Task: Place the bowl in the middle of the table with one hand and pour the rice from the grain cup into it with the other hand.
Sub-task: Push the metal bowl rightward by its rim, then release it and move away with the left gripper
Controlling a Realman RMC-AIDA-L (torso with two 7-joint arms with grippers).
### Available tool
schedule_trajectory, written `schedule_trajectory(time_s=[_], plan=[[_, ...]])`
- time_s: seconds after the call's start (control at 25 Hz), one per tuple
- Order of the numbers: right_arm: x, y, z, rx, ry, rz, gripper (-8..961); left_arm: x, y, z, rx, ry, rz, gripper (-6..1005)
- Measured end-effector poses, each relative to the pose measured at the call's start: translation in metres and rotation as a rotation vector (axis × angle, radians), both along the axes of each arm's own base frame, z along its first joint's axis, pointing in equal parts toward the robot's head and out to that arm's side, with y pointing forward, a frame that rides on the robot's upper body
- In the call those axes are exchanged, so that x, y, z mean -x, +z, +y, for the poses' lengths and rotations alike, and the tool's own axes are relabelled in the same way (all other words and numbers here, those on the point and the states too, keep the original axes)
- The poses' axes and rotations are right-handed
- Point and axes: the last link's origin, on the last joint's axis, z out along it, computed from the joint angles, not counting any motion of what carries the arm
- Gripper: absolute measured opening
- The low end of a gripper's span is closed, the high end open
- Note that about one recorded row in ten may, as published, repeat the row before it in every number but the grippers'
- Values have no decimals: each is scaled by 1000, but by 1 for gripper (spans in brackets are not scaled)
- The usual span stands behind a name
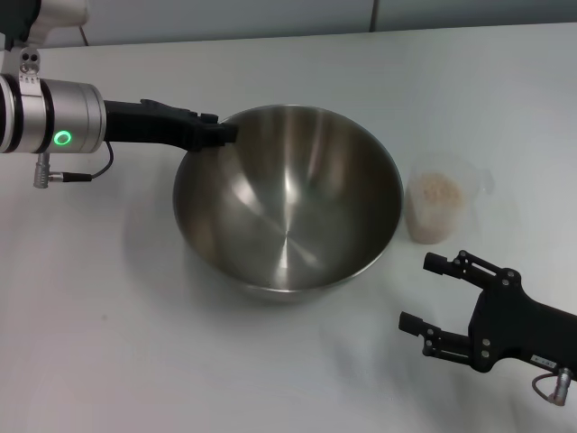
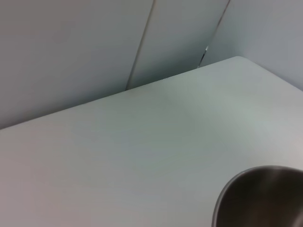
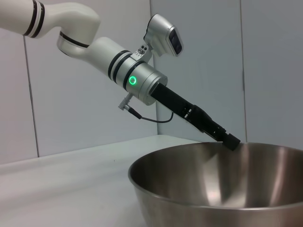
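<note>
Left claw (image 1: pixel 225 133) at bowl (image 1: pixel 287 203) rim; grain cup (image 1: pixel 436 207) just beside.

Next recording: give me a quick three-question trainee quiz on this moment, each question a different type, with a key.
1. True or false: the rice has already been poured into the bowl.
2. Which gripper is at the bowl's rim? A) left B) right C) neither
3. Fill in: the right gripper is open and holds ____.

Key:
1. False. The rice sits in the grain cup, which stands upright on the table beside the bowl on the robot's right; the bowl's inside is bare.
2. A. The left gripper reaches to the rim on the far left side; the right wrist view shows its tip at the rim.
3. Nothing. It hovers near the cup, apart from it.
</note>
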Motion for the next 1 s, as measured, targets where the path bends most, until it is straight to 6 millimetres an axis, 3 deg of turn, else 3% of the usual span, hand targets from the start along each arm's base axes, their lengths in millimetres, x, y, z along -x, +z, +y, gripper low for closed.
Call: schedule_trajectory(time_s=[0.4, 0.6, 0.8, 1.0], plan=[[0, 0, 0, 0, 0, 0, 819, 0, 1, 0, -2, -7, 3, 582], [0, 0, 0, -1, 0, 0, 819, -1, 1, 0, -1, -9, 2, 807], [0, 0, 0, -1, 0, 1, 818, -1, 1, 0, 0, -10, 2, 868], [0, 0, 0, -3, -1, 1, 818, 1, 5, -4, -9, -6, -51, 867]])
